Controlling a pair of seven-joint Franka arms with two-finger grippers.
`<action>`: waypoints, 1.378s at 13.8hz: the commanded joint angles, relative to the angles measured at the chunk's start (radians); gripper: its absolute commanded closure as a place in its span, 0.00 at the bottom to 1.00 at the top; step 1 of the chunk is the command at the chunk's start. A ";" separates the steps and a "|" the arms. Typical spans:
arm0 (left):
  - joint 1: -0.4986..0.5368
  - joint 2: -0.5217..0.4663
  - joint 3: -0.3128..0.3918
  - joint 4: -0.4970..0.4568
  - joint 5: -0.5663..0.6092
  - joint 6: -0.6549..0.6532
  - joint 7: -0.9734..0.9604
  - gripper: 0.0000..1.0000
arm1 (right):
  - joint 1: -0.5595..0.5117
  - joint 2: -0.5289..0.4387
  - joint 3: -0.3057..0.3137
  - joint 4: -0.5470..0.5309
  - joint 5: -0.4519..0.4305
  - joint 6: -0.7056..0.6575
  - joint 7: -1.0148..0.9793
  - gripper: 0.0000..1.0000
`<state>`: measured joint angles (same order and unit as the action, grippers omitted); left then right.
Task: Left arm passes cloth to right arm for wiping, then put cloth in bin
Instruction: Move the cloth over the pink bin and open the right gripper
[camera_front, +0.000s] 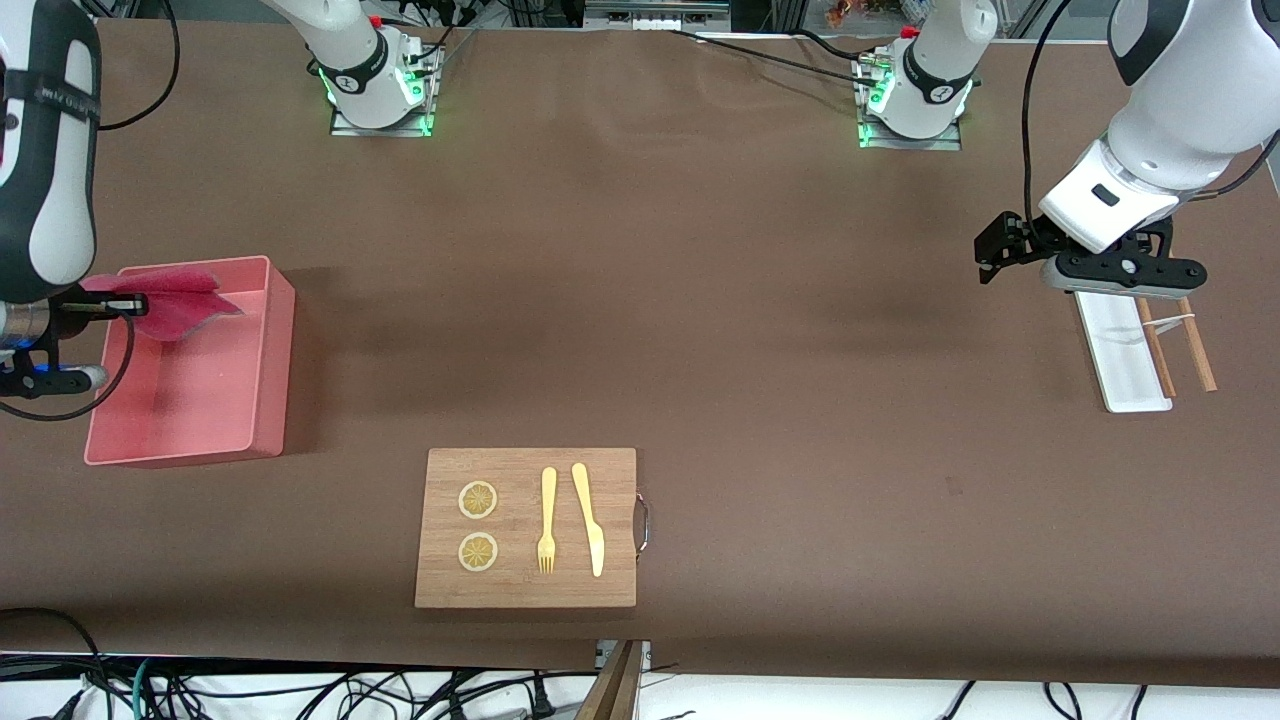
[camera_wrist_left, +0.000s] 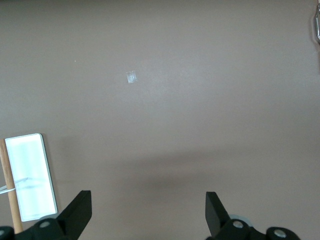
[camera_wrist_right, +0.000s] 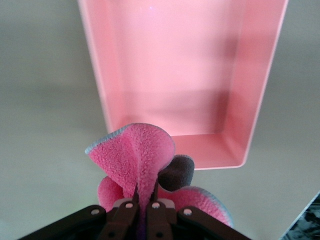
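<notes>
The magenta-pink cloth (camera_front: 175, 300) hangs from my right gripper (camera_front: 135, 303), which is shut on it above the end of the salmon-pink bin (camera_front: 258, 360) nearest the robots' bases. In the right wrist view the cloth (camera_wrist_right: 137, 160) bunches up between the closed fingers (camera_wrist_right: 144, 197), with the bin (camera_wrist_right: 260, 100) below it. My left gripper (camera_front: 990, 250) is open and empty, up over the bare table beside the small whiteboard (camera_front: 1120, 350). In the left wrist view its fingertips (camera_wrist_left: 77, 207) stand wide apart with only table between them.
A wooden board (camera_front: 527, 590) with two lemon slices (camera_front: 478, 500), a yellow fork (camera_front: 547, 520) and knife (camera_front: 590, 520) lies near the front camera. The wooden legs of a stand are at the small whiteboard (camera_wrist_left: 30, 182) at the left arm's end.
</notes>
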<state>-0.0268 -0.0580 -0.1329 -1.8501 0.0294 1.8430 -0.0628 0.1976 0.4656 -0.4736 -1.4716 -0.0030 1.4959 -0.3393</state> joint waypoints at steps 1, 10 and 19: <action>-0.001 0.000 -0.002 0.017 -0.006 -0.021 -0.006 0.00 | -0.010 0.051 0.000 -0.044 -0.043 0.082 -0.062 1.00; -0.001 0.000 -0.002 0.017 -0.006 -0.021 -0.006 0.00 | -0.030 0.107 0.001 -0.155 0.070 0.385 -0.067 0.00; -0.001 0.000 -0.007 0.017 -0.008 -0.021 -0.005 0.00 | -0.035 -0.257 0.153 -0.101 0.074 0.141 0.087 0.00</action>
<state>-0.0272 -0.0580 -0.1357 -1.8497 0.0294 1.8422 -0.0634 0.1728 0.2914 -0.3883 -1.5572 0.0737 1.6847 -0.3293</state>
